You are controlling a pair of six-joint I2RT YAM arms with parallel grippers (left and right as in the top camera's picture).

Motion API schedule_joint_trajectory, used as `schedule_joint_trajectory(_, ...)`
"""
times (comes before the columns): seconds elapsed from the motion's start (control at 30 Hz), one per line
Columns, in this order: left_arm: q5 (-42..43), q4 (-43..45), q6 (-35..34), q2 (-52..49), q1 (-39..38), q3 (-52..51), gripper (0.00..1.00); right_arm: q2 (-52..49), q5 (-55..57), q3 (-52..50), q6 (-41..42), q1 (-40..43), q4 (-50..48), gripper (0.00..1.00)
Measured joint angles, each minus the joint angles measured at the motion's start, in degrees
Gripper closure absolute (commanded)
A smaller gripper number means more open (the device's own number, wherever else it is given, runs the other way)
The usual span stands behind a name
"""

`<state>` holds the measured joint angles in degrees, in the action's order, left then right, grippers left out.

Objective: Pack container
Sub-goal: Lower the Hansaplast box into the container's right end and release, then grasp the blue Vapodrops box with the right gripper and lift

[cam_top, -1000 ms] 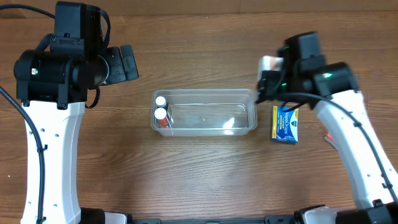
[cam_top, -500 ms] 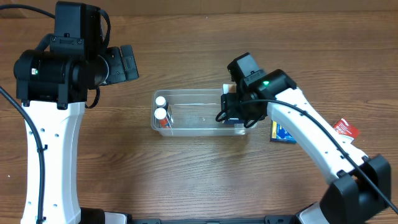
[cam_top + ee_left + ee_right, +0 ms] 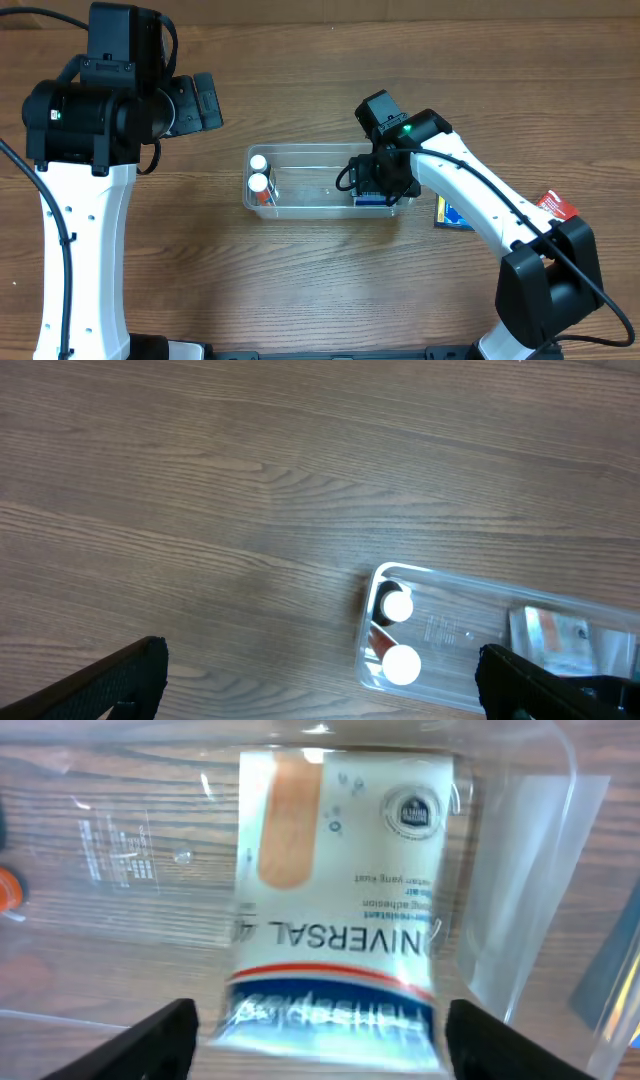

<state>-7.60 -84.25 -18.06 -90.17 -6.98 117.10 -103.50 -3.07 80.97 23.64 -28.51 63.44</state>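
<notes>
The clear container (image 3: pixel 330 148) lies mid-table with two white-capped bottles (image 3: pixel 258 172) at its left end. My right gripper (image 3: pixel 375 180) is over its right end, fingers open, with a white-and-blue bandage box (image 3: pixel 340 890) between them inside the tub; small gaps show on both sides and the box's near end is blurred. In the right wrist view the gripper (image 3: pixel 320 1030) straddles the box and the container wall (image 3: pixel 530 870) curves at the right. My left gripper (image 3: pixel 320 690) is open and empty, high over the table left of the container (image 3: pixel 450 625); the bottles (image 3: pixel 397 605) show below it.
A blue box (image 3: pixel 450 213) lies on the table right of the container, partly under my right arm. A red packet (image 3: pixel 555 206) lies further right. My left arm's base column stands at the left front.
My right arm swung left from beside the container to over its right end, carrying the bandage box into the tub. The left arm has not moved.
</notes>
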Motion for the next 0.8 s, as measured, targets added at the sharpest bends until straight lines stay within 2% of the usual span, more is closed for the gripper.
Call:
schedule_joint_trajectory(0.3, 0.00, -0.02, 0.00, 0.00, 0.00, 0.00, 0.00, 0.04, 3.50, 1.66, 0.09, 0.00, 2.60, 0.10)
schedule_joint_trajectory(0.47, 0.00, -0.02, 0.00, 0.00, 0.00, 0.00, 0.00, 2.10, 9.33, 10.21, 0.07, 0.90, 6.60, 0.00)
schedule_joint_trajectory(0.67, 0.02, -0.04, 0.00, 0.00, 0.00, 0.00, 0.00, 13.09, 13.46, 16.94, -1.49, 12.50, 8.33, 0.00)
schedule_joint_trajectory(0.8, 0.02, -0.04, 0.00, 0.00, 0.00, 0.00, 0.00, 14.58, 12.24, 15.78, -4.13, 22.16, 9.73, 0.00)
